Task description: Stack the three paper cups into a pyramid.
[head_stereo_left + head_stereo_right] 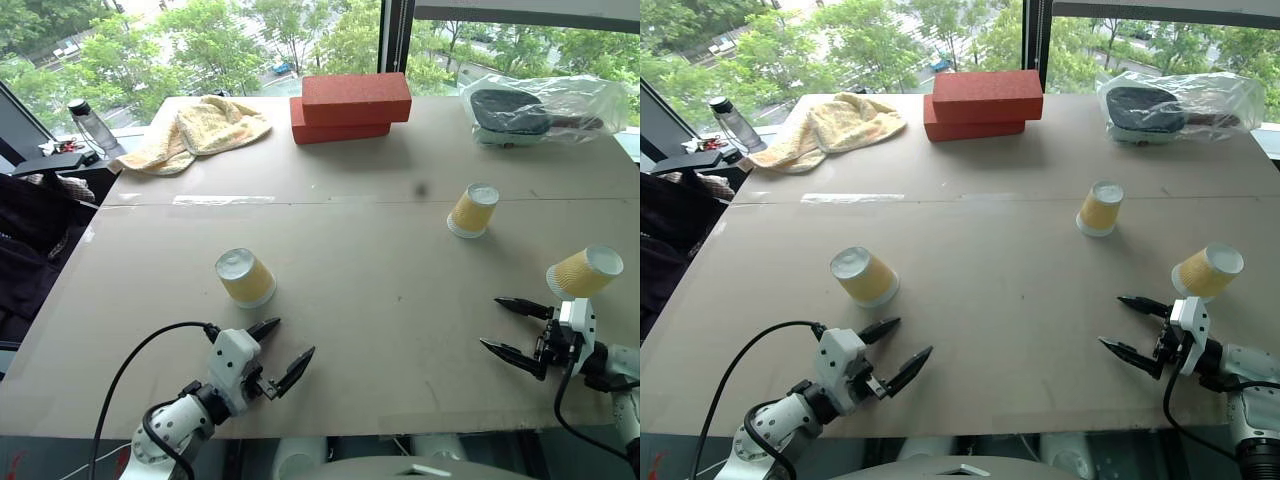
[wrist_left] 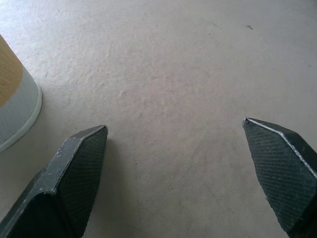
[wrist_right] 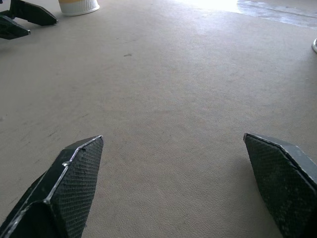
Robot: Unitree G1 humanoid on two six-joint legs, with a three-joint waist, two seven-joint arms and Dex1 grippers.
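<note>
In the left wrist view the nearest cup (image 2: 12, 106) is cut off at the frame edge, so just its lower wall and white rim show, and in the right wrist view the far cup (image 3: 79, 6) loses its top the same way. All three paper cups have yellow-orange ribbed walls and stand upside down, white bases up, well apart on the table (image 1: 360, 260): one at about 9 o'clock from the table's middle (image 1: 245, 277), one at about 2 o'clock (image 1: 473, 210), one at about 4 o'clock close to the right edge (image 1: 584, 272). The left hand (image 1: 282, 356) is released, fingers spread wide, just at 5 o'clock of the first cup and near the front edge. The right hand (image 1: 510, 328) is likewise released and empty, just below the edge cup. A broad bare stretch lies between the cups; red bricks (image 1: 350, 107), a towel (image 1: 200, 130) and a plastic bag (image 1: 545, 108) line the far edge
</note>
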